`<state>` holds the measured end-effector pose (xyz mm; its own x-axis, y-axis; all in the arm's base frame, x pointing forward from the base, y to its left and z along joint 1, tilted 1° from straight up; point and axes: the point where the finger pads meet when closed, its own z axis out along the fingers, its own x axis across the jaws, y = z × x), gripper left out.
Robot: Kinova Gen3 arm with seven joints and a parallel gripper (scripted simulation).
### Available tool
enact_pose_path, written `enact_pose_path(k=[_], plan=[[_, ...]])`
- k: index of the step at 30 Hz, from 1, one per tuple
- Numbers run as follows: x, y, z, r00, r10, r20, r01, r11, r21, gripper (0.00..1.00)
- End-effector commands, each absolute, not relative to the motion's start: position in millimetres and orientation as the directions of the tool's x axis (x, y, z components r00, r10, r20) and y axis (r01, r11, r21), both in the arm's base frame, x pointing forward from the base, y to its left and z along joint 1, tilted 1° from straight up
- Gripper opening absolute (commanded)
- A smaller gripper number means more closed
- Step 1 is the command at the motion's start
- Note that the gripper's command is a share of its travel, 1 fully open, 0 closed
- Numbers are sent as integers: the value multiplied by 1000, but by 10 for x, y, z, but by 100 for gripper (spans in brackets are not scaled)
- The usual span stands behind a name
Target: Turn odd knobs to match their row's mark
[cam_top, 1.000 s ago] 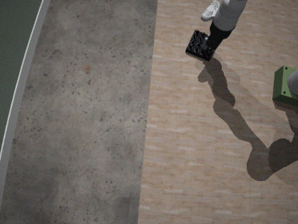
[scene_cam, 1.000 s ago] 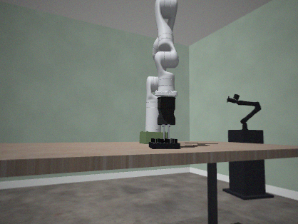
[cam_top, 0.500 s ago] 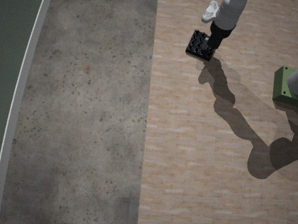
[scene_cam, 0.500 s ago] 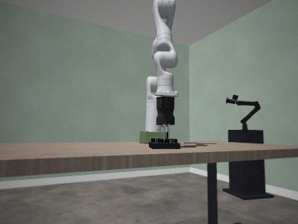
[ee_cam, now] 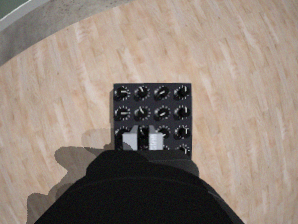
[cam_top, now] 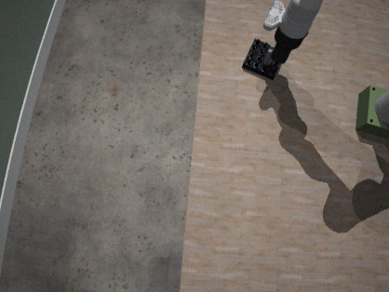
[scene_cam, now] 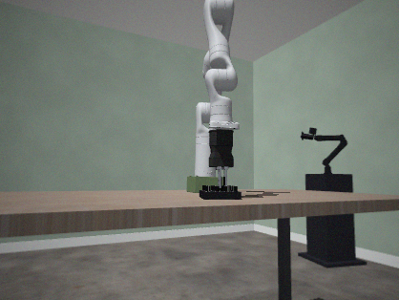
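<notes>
Over the knob box (cam_top: pixel 259 73) (scene_cam: pixel 220 196) (ee_cam: pixel 152 103), which stands on the tabletop (cam_top: pixel 233 186) (scene_cam: pixel 119 203) (ee_cam: pixel 240 100), the pincer (cam_top: pixel 275 60) (scene_cam: pixel 222 185) (ee_cam: pixel 143 133) points down, its fingers set narrow about an inner knob (ee_cam: pixel 143 133); whether they grip it I cannot tell. The step in hand looks to be turning that knob, or squaring up to turn it. Its line is mostly hidden. The next move calls for a level wrist twist about the knob's own axis, ending at its row's mark, then a loosening and a straight lift that spares the neighbours. Farther off is the arm's green base (cam_top: pixel 365 109) (scene_cam: pixel 193 183).
</notes>
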<state>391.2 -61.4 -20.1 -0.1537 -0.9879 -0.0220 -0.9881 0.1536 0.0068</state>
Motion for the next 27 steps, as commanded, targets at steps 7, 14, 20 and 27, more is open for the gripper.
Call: enact_pose_path(k=[7, 14, 20, 27], plan=[[3886, -631, -213, -140, -990, -21, -990, 140, 7, 30], [3886, -631, -213, -140, -990, -21, -990, 140, 7, 30], [3889, -631, -213, -140, -990, -21, -990, 140, 7, 46], [3900, -633, -210, -140, -990, -21, -990, 140, 5, 46]])
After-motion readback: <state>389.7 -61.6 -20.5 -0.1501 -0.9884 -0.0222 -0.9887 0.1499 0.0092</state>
